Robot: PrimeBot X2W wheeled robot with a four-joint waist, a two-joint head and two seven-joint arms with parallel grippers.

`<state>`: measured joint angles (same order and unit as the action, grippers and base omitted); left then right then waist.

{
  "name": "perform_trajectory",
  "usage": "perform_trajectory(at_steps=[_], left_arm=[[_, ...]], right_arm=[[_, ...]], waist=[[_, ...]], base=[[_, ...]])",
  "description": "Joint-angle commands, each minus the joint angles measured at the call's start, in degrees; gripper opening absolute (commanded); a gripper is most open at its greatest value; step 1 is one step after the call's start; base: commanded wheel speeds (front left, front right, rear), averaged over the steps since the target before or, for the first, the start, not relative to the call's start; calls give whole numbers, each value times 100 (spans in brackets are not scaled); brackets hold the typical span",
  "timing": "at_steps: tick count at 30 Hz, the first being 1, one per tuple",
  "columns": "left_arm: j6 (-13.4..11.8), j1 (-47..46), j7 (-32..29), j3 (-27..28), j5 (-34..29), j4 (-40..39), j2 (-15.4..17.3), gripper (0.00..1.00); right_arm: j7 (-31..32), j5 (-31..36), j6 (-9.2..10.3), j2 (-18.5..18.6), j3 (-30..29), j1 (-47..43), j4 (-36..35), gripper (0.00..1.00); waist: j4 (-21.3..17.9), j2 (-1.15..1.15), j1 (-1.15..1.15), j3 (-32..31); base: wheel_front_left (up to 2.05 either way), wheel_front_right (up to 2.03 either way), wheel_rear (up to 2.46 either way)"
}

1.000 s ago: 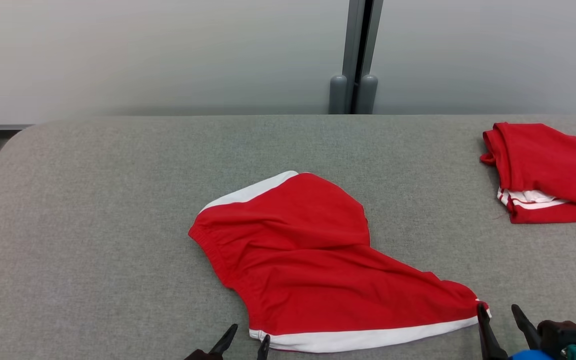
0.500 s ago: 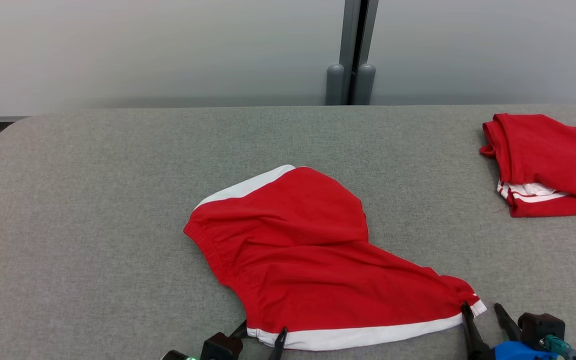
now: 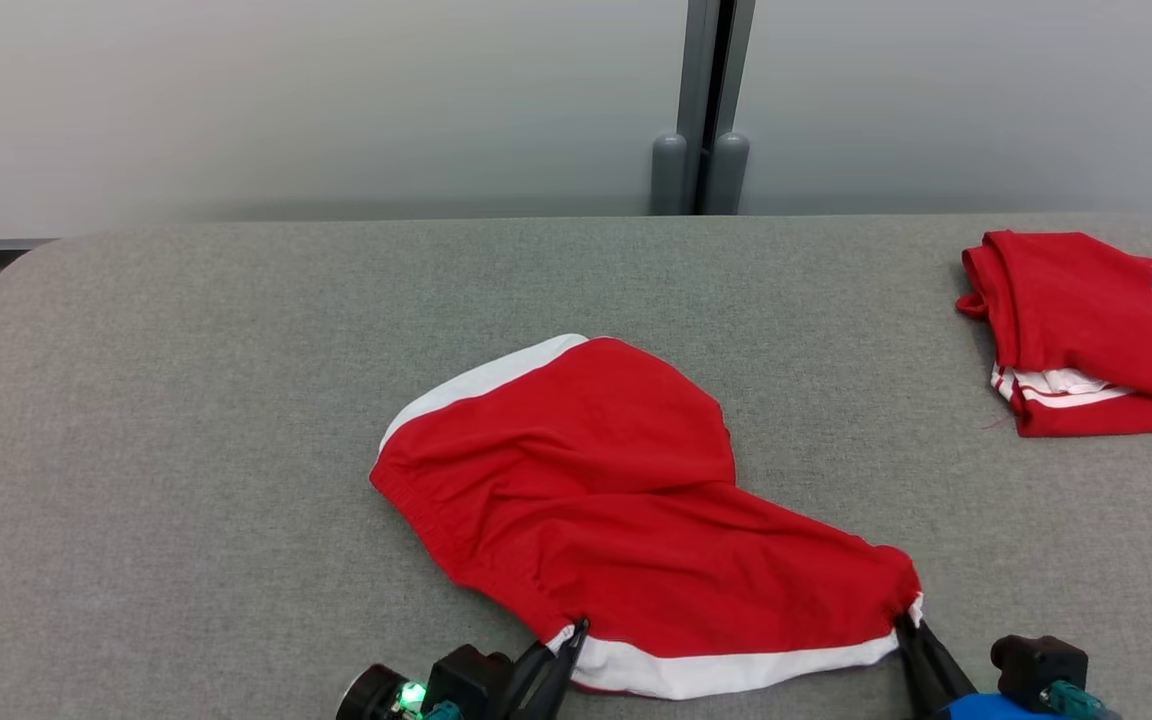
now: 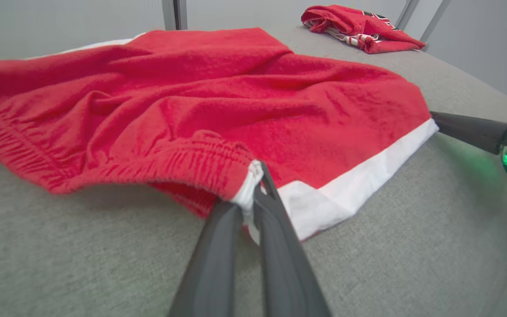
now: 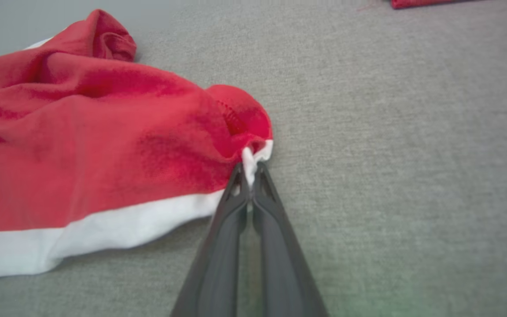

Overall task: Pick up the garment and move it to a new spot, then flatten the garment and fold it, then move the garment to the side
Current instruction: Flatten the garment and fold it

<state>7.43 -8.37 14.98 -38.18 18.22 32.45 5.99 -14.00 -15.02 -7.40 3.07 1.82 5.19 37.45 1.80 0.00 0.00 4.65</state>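
Grey table point(image 3: 186, 400) | left end effector point(image 3: 574, 632) and right end effector point(image 3: 904, 624), open before, now pinch corners of shorts point(image 3: 616, 500) | lift likely next

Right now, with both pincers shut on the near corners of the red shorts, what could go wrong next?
1. The left pincer and right pincer each hold a small pinch of white trim on the shorts; it may slip out on lifting.
2. The cloth is rumpled, so it may hang twisted rather than flat.
3. The folded jersey lies to the right; a move that way could disturb it.
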Motion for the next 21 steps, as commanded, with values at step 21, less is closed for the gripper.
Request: perform_trajectory(at_steps=[21], left_arm=[[2,-2998,-564,893,230,-1708,1009,0]], right_arm=[[1699,-1177,-16,146,271,2398,-2598,0]], waist=[[-267,0,0,995]], base=[[0,0,0]])
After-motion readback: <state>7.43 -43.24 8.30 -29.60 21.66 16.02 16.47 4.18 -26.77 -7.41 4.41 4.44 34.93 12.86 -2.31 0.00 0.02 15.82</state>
